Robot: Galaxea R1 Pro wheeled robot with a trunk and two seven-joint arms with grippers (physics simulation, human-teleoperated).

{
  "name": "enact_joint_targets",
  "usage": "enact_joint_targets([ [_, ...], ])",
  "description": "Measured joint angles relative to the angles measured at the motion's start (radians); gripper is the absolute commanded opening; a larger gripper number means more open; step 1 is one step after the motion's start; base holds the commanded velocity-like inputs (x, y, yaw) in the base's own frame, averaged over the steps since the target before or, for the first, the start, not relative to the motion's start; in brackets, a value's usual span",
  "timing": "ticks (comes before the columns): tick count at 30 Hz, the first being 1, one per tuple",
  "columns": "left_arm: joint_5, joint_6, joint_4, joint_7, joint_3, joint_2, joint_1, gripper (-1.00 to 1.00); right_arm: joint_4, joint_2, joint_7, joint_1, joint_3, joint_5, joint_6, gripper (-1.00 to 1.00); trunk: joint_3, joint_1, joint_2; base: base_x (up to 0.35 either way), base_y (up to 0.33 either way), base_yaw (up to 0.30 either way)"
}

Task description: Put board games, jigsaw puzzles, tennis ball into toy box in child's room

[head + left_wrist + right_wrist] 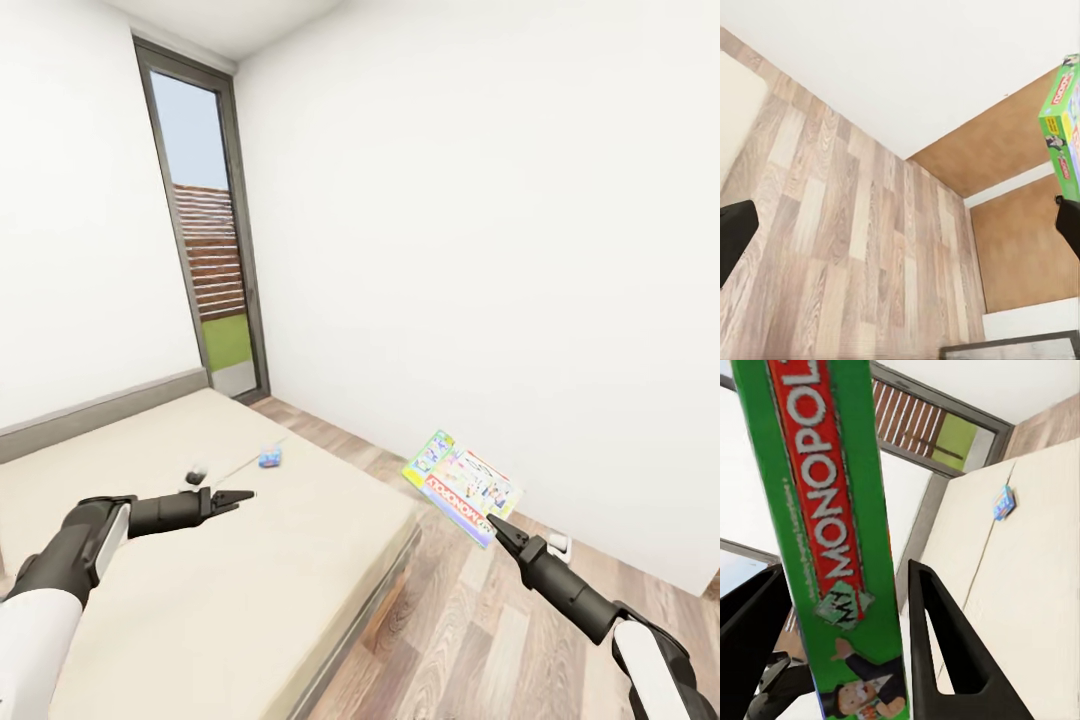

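Head view first: the right gripper (497, 525) is out over the wood floor (470, 640) beside the bed (200, 590), and it has the Monopoly board game (462, 486) pinched by its lower edge. The box tilts up and away from the fingertips, its colourful face turned toward the camera, hanging in the air in front of the white wall (480, 220).

Over to the right wrist view and there it is up close: the green edge of the Monopoly board game (832, 532), red logo running along it, sits right between the two black fingers (945, 652), which press in on either side. Clamped tight. Behind it, the mattress and a small blue box (1004, 502) lying flat on it.

That same small blue box (270, 457) shows on the bed in the head view, near the far edge, well apart from both arms.

Now the left gripper (238, 496): it reaches out over the bed, holding nothing, fingers apart at the tips. From the left wrist view, its dark fingers (735, 232) sit at opposite edges of the picture with floor between them, so they stand open. The game's green edge (1061, 120) peeks in there too.

Tall window (205, 230) in the corner, fence and grass outside.
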State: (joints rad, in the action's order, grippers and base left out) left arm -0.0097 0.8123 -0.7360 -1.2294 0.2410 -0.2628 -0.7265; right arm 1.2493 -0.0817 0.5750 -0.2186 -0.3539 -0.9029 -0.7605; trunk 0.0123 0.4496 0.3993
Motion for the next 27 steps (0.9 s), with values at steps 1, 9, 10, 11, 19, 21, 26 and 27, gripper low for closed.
enact_joint_targets([
  [1, 0.0, 0.0, 0.0, 0.0, -0.002, 0.0, 0.0, 1.0, -0.001, 0.0, -0.001, 0.0, 0.0, 0.001, 0.001, -1.0, 0.0, 0.0, 0.0, 0.0, 0.0, -0.276],
  [9, 0.0, 0.0, 0.0, 0.002, -0.007, 0.0, 0.0, 1.0, -0.025, -0.001, -0.005, 0.0, -0.002, 0.004, 0.003, -1.0, 0.0, 0.0, 0.0, 0.0, 0.0, -0.277],
  [10, 0.0, 0.0, 0.0, 0.003, -0.007, 0.0, 0.0, 1.0, -0.028, -0.001, -0.005, 0.0, -0.002, 0.003, 0.003, -1.0, 0.0, 0.0, 0.0, 0.0, 0.0, -0.277],
  [11, 0.0, 0.0, 0.0, 0.003, -0.007, 0.0, 0.0, 1.0, -0.03, -0.001, -0.005, 0.0, -0.002, 0.003, 0.003, -1.0, 0.0, 0.0, 0.0, 0.0, 0.0, -0.277],
  [19, 0.0, 0.0, 0.0, 0.006, -0.007, 0.0, 0.0, 1.0, -0.035, -0.001, -0.005, -0.001, -0.002, 0.003, 0.005, -1.0, 0.0, 0.0, 0.0, 0.0, 0.0, -0.277],
  [21, -0.001, 0.0, 0.0, 0.006, -0.007, 0.0, 0.0, 1.0, -0.037, -0.001, -0.005, -0.001, -0.002, 0.003, 0.006, -1.0, 0.0, 0.0, 0.0, 0.0, 0.0, -0.277],
  [26, -0.001, 0.0, 0.0, 0.006, -0.008, 0.0, 0.0, 1.0, -0.043, 0.0, -0.006, -0.001, -0.002, 0.003, 0.007, -1.0, 0.0, 0.0, 0.0, 0.0, 0.0, -0.277],
  [27, -0.001, 0.0, 0.0, 0.006, -0.008, 0.0, 0.0, 1.0, -0.044, 0.0, -0.005, -0.001, -0.002, 0.003, 0.007, -1.0, 0.0, 0.0, 0.0, 0.0, 0.0, -0.277],
])
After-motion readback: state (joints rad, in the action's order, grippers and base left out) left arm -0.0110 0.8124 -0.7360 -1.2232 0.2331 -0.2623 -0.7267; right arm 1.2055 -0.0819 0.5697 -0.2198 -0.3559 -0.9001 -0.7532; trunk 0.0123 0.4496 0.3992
